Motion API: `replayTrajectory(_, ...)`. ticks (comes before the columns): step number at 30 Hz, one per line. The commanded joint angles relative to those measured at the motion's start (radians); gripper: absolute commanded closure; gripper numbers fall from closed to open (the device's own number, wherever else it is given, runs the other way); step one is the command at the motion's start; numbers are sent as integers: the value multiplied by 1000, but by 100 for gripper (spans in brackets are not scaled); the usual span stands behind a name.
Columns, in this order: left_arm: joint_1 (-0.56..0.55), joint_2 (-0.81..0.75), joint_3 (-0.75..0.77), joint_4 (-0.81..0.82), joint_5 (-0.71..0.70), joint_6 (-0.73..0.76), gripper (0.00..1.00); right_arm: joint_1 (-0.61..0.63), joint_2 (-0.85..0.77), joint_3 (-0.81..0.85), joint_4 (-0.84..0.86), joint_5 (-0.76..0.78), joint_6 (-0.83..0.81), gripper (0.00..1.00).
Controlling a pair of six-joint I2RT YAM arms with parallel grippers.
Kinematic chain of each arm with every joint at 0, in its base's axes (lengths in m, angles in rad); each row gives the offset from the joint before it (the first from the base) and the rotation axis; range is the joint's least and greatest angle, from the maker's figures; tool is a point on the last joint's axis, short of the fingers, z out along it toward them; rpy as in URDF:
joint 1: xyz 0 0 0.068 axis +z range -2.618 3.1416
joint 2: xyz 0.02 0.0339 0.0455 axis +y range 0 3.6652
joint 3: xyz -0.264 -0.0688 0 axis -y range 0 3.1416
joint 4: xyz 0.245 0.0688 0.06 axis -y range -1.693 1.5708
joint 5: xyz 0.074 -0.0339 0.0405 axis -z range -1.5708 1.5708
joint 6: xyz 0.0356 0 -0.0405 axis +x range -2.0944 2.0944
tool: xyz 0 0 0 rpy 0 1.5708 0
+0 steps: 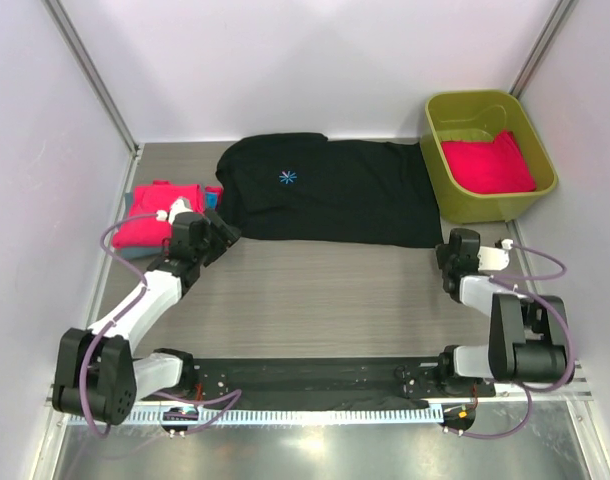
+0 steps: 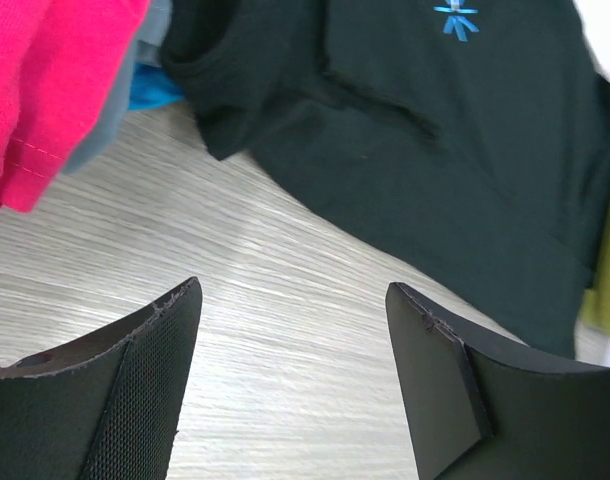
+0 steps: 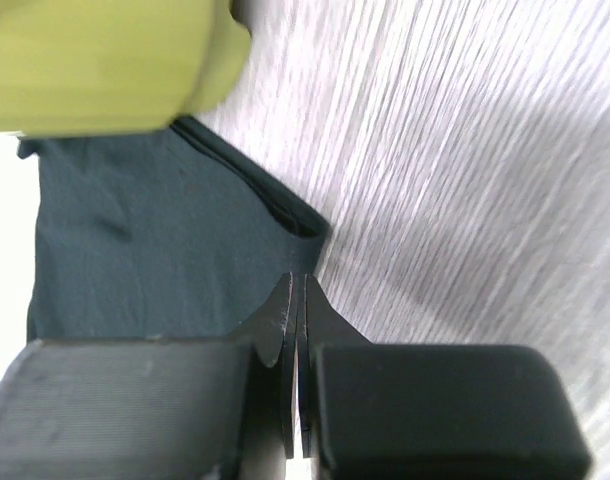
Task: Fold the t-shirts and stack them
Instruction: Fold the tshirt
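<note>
A black t-shirt (image 1: 330, 190) with a pale-blue starburst lies flat across the back of the table. At its lower right hem corner (image 3: 285, 215) my right gripper (image 1: 453, 250) (image 3: 297, 283) is pinched shut, fingertips at the cloth's edge. My left gripper (image 1: 221, 234) (image 2: 293, 300) is open over bare table, just short of the black t-shirt's left sleeve (image 2: 220, 120), with nothing between its fingers. A folded hot-pink t-shirt (image 1: 153, 216) (image 2: 45, 90) lies at the left on blue cloth (image 1: 214, 196) (image 2: 155, 90). Another hot-pink t-shirt (image 1: 488, 165) sits in the tub.
The olive-green plastic tub (image 1: 463, 103) (image 3: 105, 60) stands at the back right, touching the black shirt's right end. White walls close in the left, back and right sides. A black rail (image 1: 305, 375) runs along the near edge between the arm bases.
</note>
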Motion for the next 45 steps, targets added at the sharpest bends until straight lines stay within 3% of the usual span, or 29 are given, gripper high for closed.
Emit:
replayTrajectory(1, -33, 46, 51, 75, -100, 19, 25, -11, -101, -3, -40, 100, -29, 99)
replayTrajectory(6, -76, 123, 66, 106, -245, 30, 25, -13, -190, -44, -65, 175, -13, 99)
replayTrajectory(10, -90, 219, 85, 167, -336, 10, 25, -13, -140, -40, -34, 116, -14, 99)
replayTrajectory(12, -88, 264, 108, 169, -364, 1, 23, -13, -124, -38, -9, 82, -35, 90)
replayTrajectory(13, -85, 286, 117, 172, -378, -4, 22, -13, -120, -56, 15, 74, -42, 82)
replayTrajectory(14, -84, 327, 138, 170, -385, -12, 22, -13, -120, -67, 56, 71, -40, 66)
replayTrajectory(15, -79, 344, 145, 172, -389, -24, 21, -13, -121, -72, 61, 72, -39, 60)
replayTrajectory(22, 40, 419, 122, 305, -424, -16, 19, -13, -141, -73, 93, 31, -89, 46)
replayTrajectory(26, 180, 427, 71, 423, -272, -49, 19, -11, -133, -50, 123, -49, -157, 35)
replayTrajectory(36, 189, 246, 48, 365, -195, -33, 19, -10, 24, -27, 196, -78, -111, 35)
replayTrajectory(45, 52, 109, -36, 287, -243, -105, 20, -14, 186, 52, 166, -55, -60, 40)
